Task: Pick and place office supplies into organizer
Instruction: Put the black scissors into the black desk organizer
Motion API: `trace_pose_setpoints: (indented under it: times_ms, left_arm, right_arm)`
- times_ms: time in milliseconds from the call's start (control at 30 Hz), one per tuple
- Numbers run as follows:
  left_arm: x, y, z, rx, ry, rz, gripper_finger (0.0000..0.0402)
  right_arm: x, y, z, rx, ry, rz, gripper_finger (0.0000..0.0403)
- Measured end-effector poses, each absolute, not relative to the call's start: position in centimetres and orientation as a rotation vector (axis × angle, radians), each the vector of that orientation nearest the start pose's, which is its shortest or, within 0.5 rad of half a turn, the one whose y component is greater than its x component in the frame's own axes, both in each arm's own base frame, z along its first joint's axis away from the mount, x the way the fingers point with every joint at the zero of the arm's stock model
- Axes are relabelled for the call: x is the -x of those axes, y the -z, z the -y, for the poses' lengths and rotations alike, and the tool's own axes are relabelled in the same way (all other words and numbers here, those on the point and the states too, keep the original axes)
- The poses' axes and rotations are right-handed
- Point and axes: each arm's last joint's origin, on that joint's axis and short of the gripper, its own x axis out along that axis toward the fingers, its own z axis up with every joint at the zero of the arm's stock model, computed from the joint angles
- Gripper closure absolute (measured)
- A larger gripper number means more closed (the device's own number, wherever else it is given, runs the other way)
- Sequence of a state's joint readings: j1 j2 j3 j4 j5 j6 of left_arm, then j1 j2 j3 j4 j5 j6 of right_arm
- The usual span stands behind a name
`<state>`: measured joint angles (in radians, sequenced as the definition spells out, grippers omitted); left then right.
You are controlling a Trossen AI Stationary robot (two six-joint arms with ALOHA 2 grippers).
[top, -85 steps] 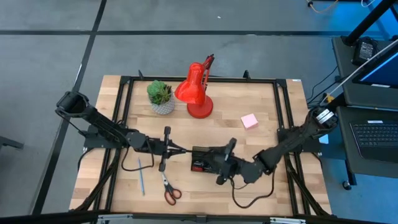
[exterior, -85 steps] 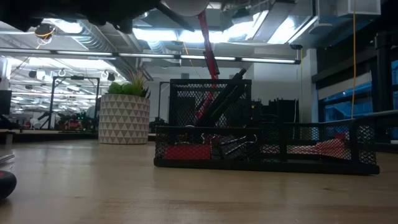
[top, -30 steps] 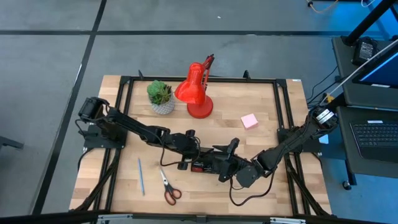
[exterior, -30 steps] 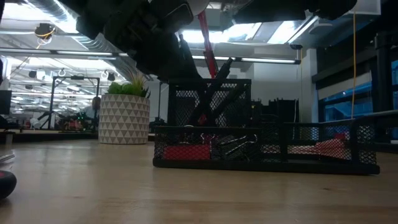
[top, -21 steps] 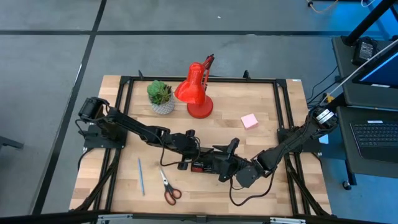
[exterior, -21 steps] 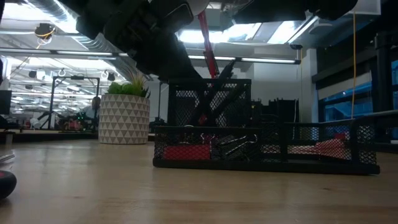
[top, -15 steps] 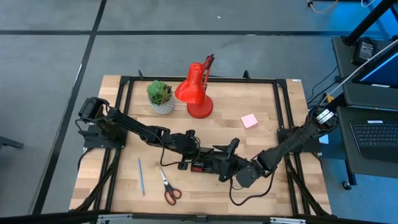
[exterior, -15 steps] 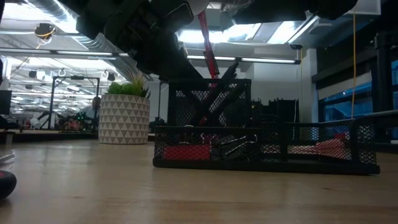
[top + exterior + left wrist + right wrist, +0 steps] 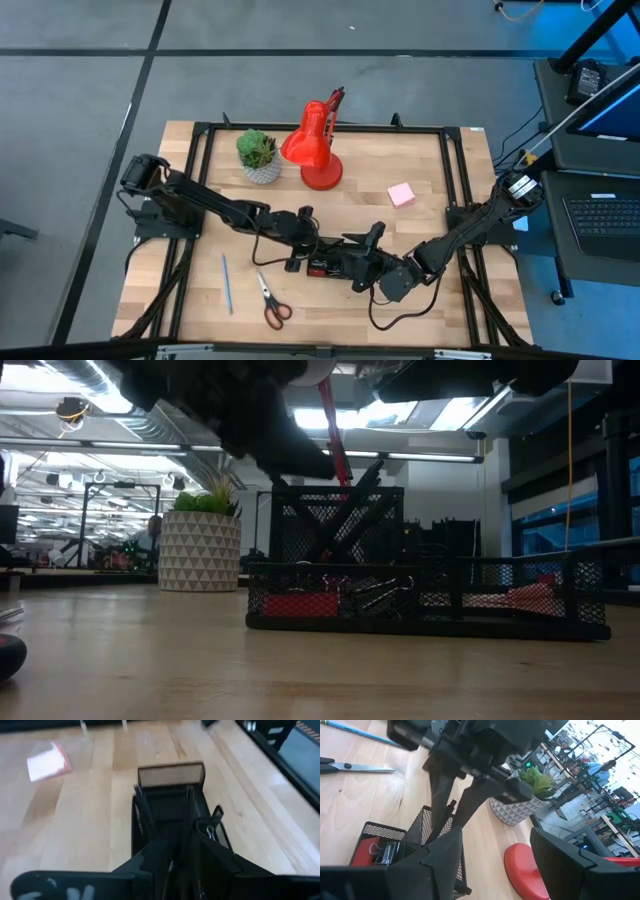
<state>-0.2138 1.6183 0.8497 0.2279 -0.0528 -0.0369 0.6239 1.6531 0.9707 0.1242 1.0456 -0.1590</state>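
Wooden table (image 9: 420,165) carries black mesh organizer (image 9: 322,260), red desk lamp (image 9: 318,150), potted plant (image 9: 259,156), pink sticky-note pad (image 9: 401,194), blue pen (image 9: 226,283), red-handled scissors (image 9: 269,300).

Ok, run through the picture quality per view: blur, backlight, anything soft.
Low view: organizer sharp but backlit by ceiling lights, arms overhead silhouetted. Left wrist view: soft and motion-smeared, sticky-note pad fuzzy. Right wrist view: near fingers blurred, scissors clearer. High view: evenly lit.
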Motion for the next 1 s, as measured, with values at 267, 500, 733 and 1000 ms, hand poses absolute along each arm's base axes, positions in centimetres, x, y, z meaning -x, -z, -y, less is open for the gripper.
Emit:
trace_pose_setpoints:
  times_ms: [267, 500, 733, 1000]
  left_arm:
    - [-31.4, -22.3, 6.7, -0.036, 0.154, -0.442, 0.0309]
    - [-28.6, -24.5, 6.4, -0.062, 0.238, -0.518, 0.0314]
    - [-26.4, -24.0, 8.3, -0.161, 0.446, -0.655, 0.0308]
    - [-25.2, -23.1, 11.3, -0.316, 0.600, -0.646, 0.0289]
  right_arm:
    - [-29.0, -21.4, -17.8, 0.582, 0.381, -0.422, 0.0166]
    - [-28.9, -21.3, -17.7, 0.594, 0.379, -0.435, 0.0167]
    - [-28.8, -21.1, -17.6, 0.589, 0.381, -0.445, 0.0166]
    - [-28.8, -21.0, -17.6, 0.596, 0.381, -0.454, 0.0166]
